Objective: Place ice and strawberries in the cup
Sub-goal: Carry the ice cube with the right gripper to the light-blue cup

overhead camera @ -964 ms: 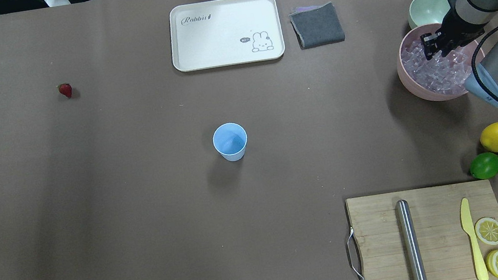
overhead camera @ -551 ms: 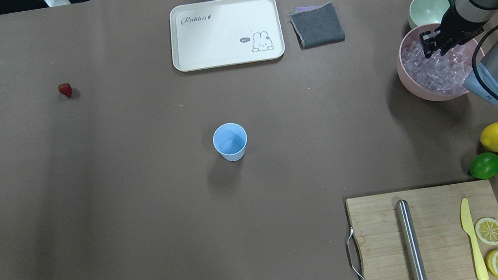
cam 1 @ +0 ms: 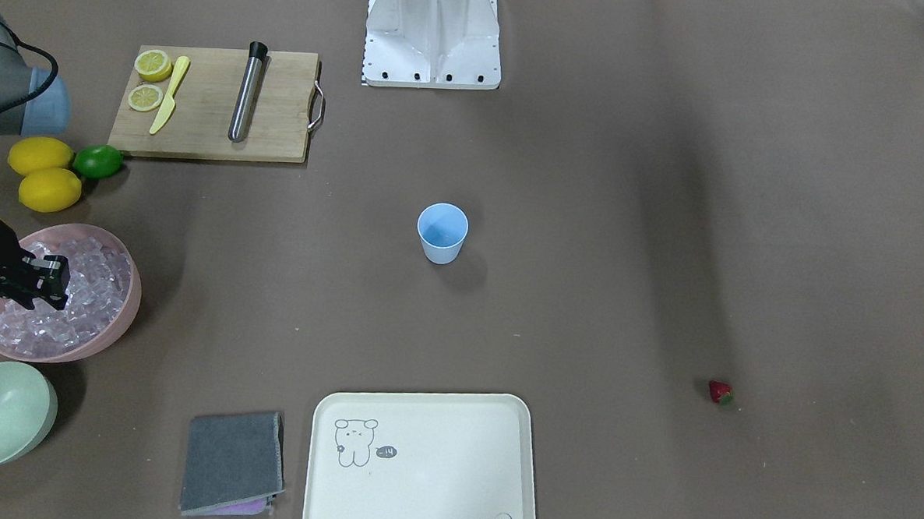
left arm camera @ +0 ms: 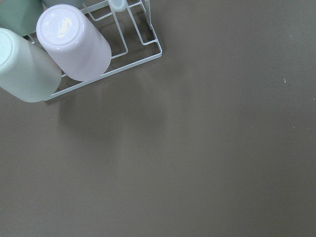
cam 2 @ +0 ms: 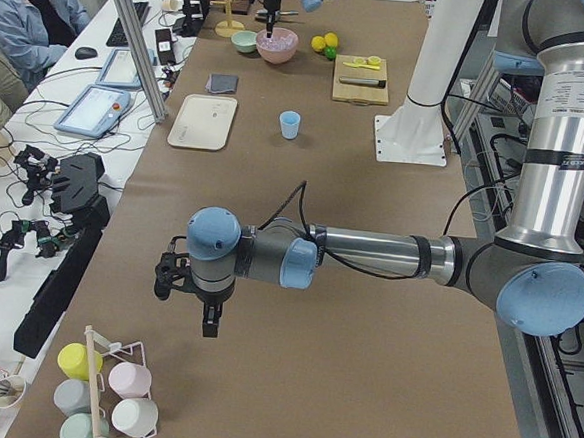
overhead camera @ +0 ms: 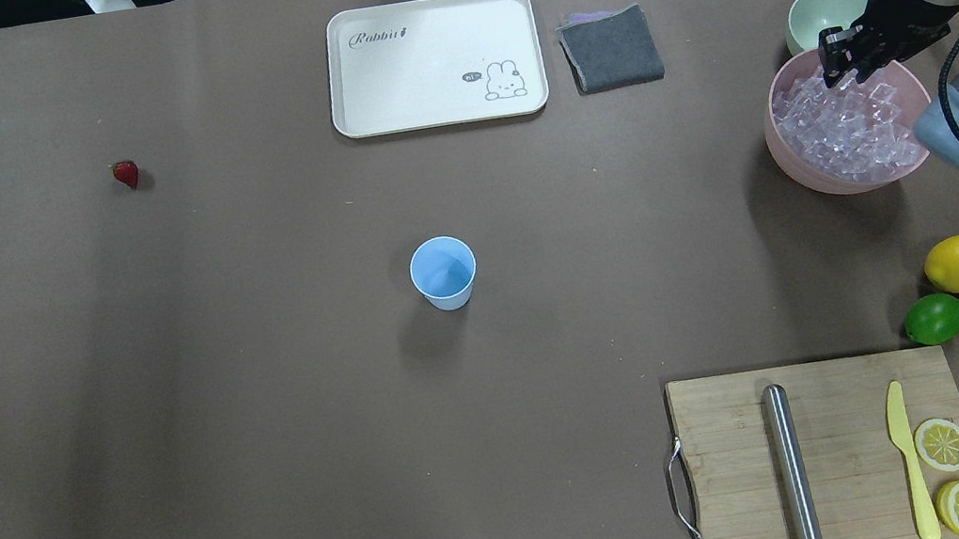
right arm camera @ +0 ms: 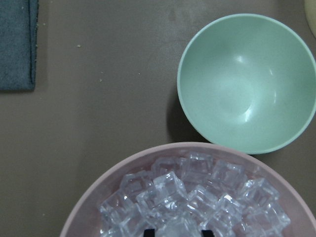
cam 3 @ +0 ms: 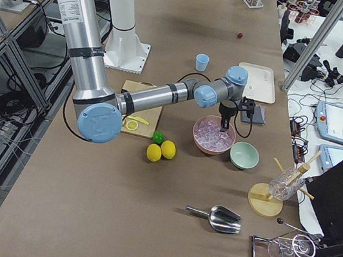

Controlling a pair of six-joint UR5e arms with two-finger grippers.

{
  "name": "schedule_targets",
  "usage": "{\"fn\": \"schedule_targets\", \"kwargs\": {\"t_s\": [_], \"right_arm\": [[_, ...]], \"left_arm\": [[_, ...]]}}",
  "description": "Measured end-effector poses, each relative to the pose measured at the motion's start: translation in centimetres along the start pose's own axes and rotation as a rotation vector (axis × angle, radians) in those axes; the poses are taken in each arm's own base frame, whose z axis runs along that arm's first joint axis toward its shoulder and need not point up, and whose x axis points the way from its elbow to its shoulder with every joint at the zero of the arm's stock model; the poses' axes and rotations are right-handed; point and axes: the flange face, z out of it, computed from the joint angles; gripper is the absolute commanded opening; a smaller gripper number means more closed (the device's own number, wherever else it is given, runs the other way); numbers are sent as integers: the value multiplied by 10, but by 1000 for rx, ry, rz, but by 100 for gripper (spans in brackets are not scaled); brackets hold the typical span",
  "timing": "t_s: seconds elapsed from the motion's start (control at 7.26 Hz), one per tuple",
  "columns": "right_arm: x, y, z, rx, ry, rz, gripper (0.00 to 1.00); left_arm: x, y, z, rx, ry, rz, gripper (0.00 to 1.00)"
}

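My right claw [overhead camera: 843, 70] hangs over the pink bowl [overhead camera: 781, 153], narrowly parted, apparently pinching one ice [right arm camera: 197, 197] cube. The slick cube may slip out before reaching the cup [overhead camera: 443, 273], centred on the desk [overhead camera: 176, 400].

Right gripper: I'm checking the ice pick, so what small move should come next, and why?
Probably carry toward the cup, which looks empty: the right gripper hangs over the ice in the pink bowl, a cube seemingly between its fingertips, though the grip is unclear.
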Motion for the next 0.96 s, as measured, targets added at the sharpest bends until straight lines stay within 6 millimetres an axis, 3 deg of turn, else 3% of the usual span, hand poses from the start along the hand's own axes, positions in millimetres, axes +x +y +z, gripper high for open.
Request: {"fn": "schedule_targets", "kwargs": {"t_s": [0.14,0.41,0.69,0.96], "right_arm": [[-8,4,-17,-4,0,7,20],[-33,9,-31,-4,-11,32,21],[-93,18,-31,-11,-47,90,21],[-175,33,-30,-21,-82,148,22]], "left_arm": [[0,0,0,0,0,0,97],[-2,2,1,-3,-1,-2,97],[-2,2,2,-4,-2,-4,97],[-1,0,1,-1,-2,-4,97]]}}
